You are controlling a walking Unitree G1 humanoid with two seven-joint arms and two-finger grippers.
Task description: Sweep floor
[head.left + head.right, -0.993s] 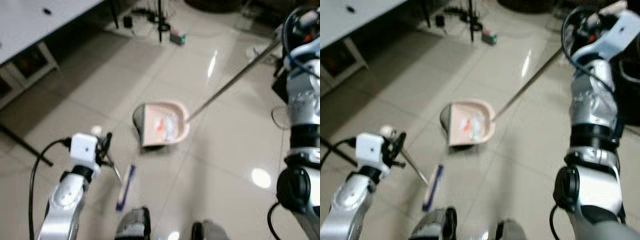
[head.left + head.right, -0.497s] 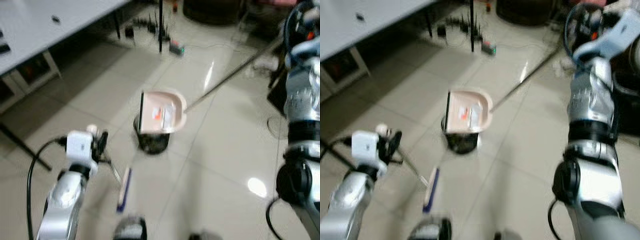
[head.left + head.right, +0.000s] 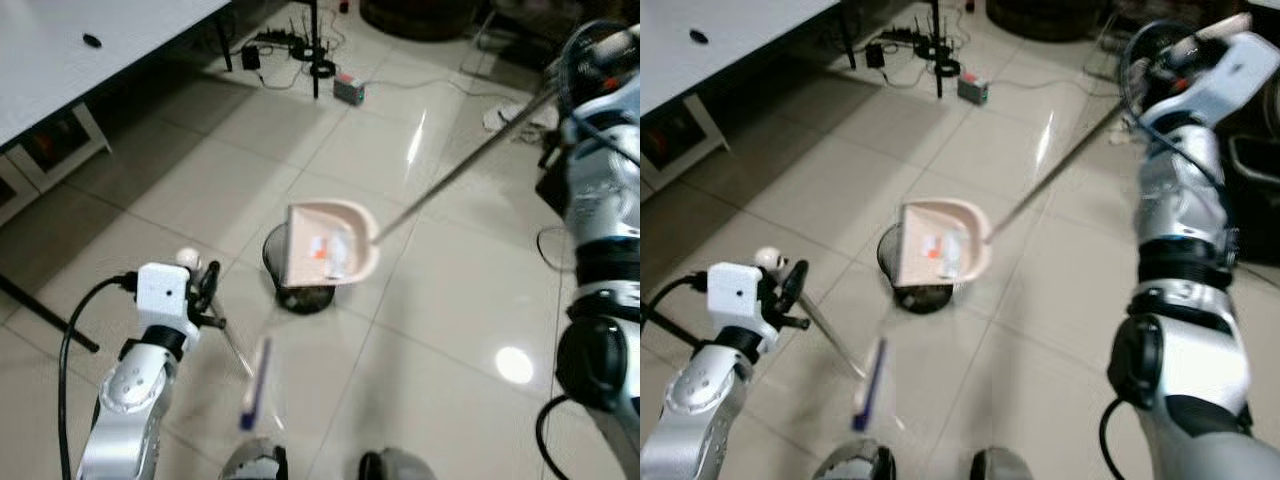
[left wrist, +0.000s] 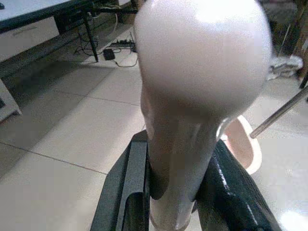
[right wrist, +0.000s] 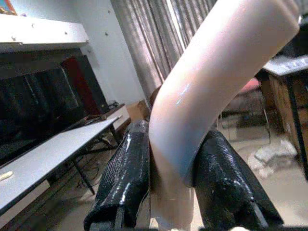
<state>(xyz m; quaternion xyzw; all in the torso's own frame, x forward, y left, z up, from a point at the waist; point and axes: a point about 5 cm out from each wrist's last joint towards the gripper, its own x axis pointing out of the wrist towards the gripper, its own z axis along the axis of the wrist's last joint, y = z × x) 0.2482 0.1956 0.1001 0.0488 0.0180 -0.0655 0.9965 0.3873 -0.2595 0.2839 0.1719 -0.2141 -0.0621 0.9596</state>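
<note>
A pink dustpan (image 3: 330, 258) with white and orange scraps in it hangs over a small black bin (image 3: 300, 293) on the tiled floor. Its long metal pole (image 3: 460, 165) runs up to my right gripper (image 3: 1162, 62), which is shut on the pole's pink grip (image 5: 202, 91). Low on the left, my left gripper (image 3: 207, 297) is shut on the broom's pink knobbed handle (image 4: 192, 91). The thin broom shaft slants down to the blue broom head (image 3: 255, 385), which is blurred just above the floor by my feet.
A white table (image 3: 60, 60) and a low cabinet (image 3: 50, 150) stand at the left, with a black leg (image 3: 40, 315) across the floor. A power strip (image 3: 350, 90), cables and a stand base (image 3: 318, 68) lie at the back. Open tiles lie right of the bin.
The dustpan was already held up over the bin and still hangs over it. The broom head has shifted slightly and blurs. The camera view has also moved.
</note>
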